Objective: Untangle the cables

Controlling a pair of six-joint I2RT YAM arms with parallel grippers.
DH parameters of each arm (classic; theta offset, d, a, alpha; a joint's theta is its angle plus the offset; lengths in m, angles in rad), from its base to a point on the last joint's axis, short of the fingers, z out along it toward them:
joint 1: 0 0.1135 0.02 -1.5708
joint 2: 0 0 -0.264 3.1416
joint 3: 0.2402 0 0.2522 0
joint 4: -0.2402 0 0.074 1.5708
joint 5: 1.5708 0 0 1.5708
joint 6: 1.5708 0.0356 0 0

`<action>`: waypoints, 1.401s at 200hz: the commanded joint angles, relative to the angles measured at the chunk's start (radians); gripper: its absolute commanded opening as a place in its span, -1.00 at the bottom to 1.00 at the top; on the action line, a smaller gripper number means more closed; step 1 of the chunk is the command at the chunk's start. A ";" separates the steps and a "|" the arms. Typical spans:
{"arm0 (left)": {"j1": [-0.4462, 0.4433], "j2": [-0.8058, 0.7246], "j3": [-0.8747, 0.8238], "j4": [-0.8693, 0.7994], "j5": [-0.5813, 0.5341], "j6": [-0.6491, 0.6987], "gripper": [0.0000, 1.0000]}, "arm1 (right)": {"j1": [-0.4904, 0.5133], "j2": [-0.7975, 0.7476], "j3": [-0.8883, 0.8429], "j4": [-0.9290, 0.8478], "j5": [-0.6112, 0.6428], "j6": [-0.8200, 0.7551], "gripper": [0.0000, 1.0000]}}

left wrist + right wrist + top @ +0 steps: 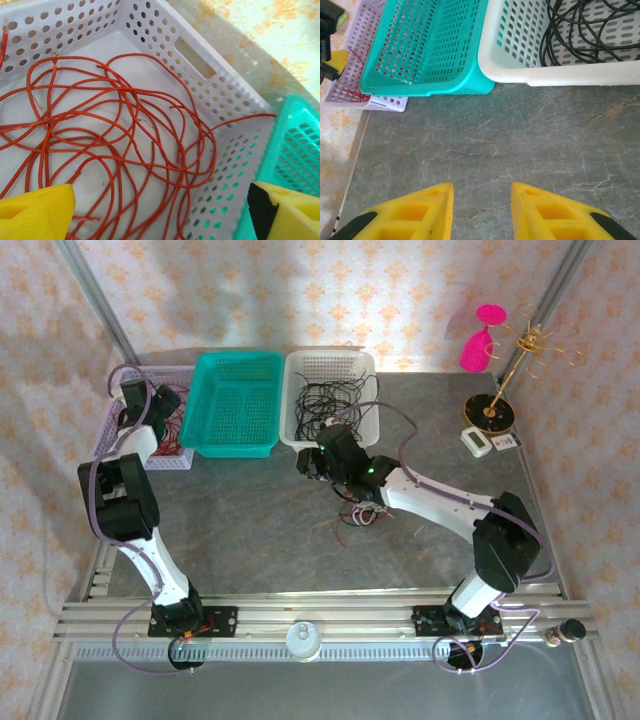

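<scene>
Within lilac basket [210, 95], red cables [121, 131], walls close

On the near side of the teal basket [237, 405], the worktop [240, 530] lies bare — open passage. To that basket's right, the white basket [330, 358] sits just beside it, and the right arm [430, 495] slants across — loose cables [350, 518] beneath it.

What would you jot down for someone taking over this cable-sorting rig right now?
Left gripper: open, above the red cables in the lilac basket.
Right gripper: part open, empty, well above the table in front of the baskets.
Done: red cables are in the lilac basket, black cables in the white basket; the teal basket looks empty.
Left: a small tangled clump on the table, in front of the white basket, needs separating.
</scene>
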 commanded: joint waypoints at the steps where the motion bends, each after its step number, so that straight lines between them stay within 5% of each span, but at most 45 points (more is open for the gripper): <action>1: -0.008 -0.057 -0.046 0.030 0.034 -0.031 0.80 | 0.006 -0.043 0.013 -0.026 0.046 -0.033 -0.26; 51: -0.036 -0.211 -0.215 0.072 0.078 -0.062 0.78 | 0.004 -0.051 0.055 -0.089 0.081 -0.085 -0.22; 113: -0.233 -0.565 -0.459 -0.008 0.012 -0.004 0.76 | -0.061 -0.138 -0.038 -0.221 0.204 -0.063 -0.21; 184: -0.702 -0.826 -0.588 -0.199 -0.134 0.032 0.70 | -0.204 -0.304 -0.206 -0.356 0.161 -0.056 -0.23; 219: -0.925 -0.813 -0.613 -0.220 -0.050 0.068 0.35 | -0.217 -0.442 -0.361 -0.344 0.088 0.004 -0.29; 248: -1.081 -0.718 -0.667 -0.110 0.027 0.059 0.29 | -0.216 -0.570 -0.500 -0.299 0.072 0.047 -0.32; 280: -1.155 -0.622 -0.697 0.089 0.177 0.083 0.17 | -0.217 -0.613 -0.595 -0.229 0.047 0.067 -0.35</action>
